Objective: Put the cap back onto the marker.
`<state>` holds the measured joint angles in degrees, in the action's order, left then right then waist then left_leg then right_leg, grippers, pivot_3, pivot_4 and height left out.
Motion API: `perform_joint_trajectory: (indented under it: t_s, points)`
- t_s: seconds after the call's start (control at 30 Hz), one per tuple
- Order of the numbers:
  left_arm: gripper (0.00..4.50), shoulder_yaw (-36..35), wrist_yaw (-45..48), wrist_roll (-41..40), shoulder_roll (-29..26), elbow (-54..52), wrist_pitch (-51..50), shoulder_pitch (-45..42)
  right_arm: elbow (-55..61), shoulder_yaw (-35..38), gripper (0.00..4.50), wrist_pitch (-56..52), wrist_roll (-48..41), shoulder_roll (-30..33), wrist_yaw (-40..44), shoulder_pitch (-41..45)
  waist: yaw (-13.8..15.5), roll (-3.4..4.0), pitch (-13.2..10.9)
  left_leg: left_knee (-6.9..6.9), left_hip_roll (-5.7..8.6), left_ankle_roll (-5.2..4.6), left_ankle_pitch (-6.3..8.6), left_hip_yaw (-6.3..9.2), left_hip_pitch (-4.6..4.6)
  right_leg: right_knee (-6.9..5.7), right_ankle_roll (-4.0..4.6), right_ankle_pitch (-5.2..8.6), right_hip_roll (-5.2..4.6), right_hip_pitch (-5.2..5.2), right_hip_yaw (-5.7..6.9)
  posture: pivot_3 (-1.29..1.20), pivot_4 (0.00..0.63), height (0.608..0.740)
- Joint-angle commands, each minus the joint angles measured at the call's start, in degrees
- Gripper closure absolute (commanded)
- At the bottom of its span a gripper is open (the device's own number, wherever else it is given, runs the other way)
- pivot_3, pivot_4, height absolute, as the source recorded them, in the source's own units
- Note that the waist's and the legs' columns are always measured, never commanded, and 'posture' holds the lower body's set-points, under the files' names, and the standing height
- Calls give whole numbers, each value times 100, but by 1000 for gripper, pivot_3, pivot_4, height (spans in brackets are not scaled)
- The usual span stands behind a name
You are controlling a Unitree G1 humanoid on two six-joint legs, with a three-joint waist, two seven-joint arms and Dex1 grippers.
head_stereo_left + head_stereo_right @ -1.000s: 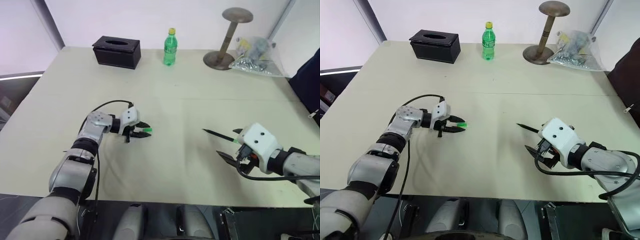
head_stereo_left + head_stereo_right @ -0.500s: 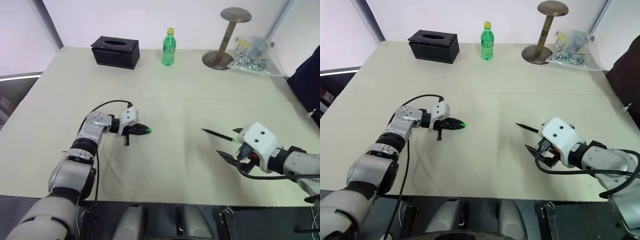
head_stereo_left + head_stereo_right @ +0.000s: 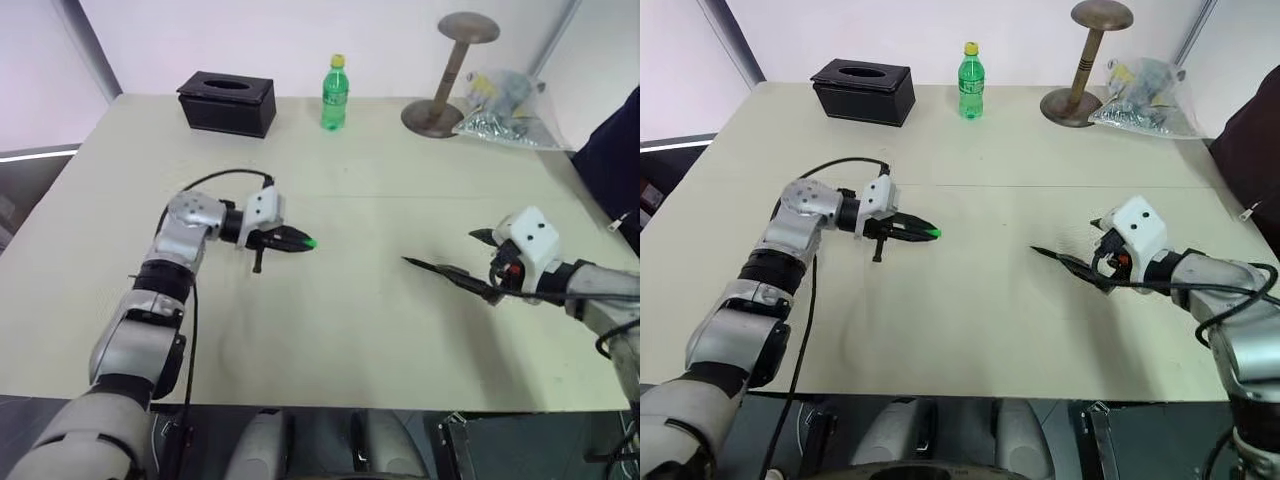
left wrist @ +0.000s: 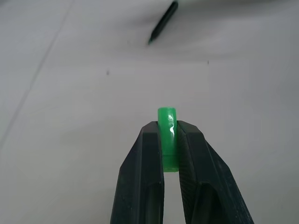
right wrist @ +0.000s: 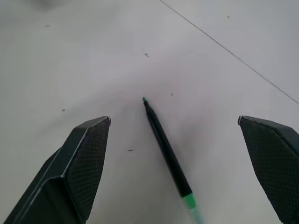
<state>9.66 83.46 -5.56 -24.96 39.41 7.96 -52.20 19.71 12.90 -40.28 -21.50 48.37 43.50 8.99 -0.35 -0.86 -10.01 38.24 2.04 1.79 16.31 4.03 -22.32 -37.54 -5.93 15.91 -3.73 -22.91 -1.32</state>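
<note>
The cap (image 4: 167, 133), a tiny bright green cylinder, is pinched between the fingertips of my left gripper (image 3: 298, 241), which is shut on it and held above the table at left of centre. The cap's end pokes out past the tips (image 3: 311, 242). The marker (image 3: 435, 271), a thin black stick, lies flat on the table at the right, its pointed tip toward the left arm. My right gripper (image 5: 174, 119) stands wide open just above it, one finger on each side of the marker (image 5: 166, 147). The marker's green rear section (image 5: 189, 201) lies nearest the wrist.
Along the table's far edge stand a black tissue box (image 3: 226, 102), a green bottle with a yellow lid (image 3: 335, 93), a wooden stand with a round top (image 3: 445, 70) and a clear plastic bag (image 3: 505, 108). Something dark (image 3: 615, 150) is at the right edge.
My left gripper closed on the cap and lifted it off the table. My right gripper, still open, moved forward over the marker's rear part.
</note>
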Motion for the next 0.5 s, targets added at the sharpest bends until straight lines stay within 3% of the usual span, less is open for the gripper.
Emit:
perform_joint_trajectory:
  t_s: [0.03,0.23,0.5]
  points:
    - [4454,-185,-34,-275,-122,-637,-415,-185,-615,-319,0,499,151,-11,267,280,-28,1,0,0,0,0,0,0,0,0,0,0,0,0,0,0,150,740]
    - [4454,-224,-260,-397,-250,-1180,-741,-116,-1391,-937,0,1107,576,-106,437,488,-58,3,0,-2,0,1,0,-1,-2,-1,0,0,2,-8,-3,0,150,740]
    - [4454,-203,-403,-504,-408,-1760,-973,115,-2133,-1194,0,1571,811,-259,591,651,-47,3,-1,-1,0,1,-1,-3,-4,-1,0,0,0,-11,-6,0,150,740]
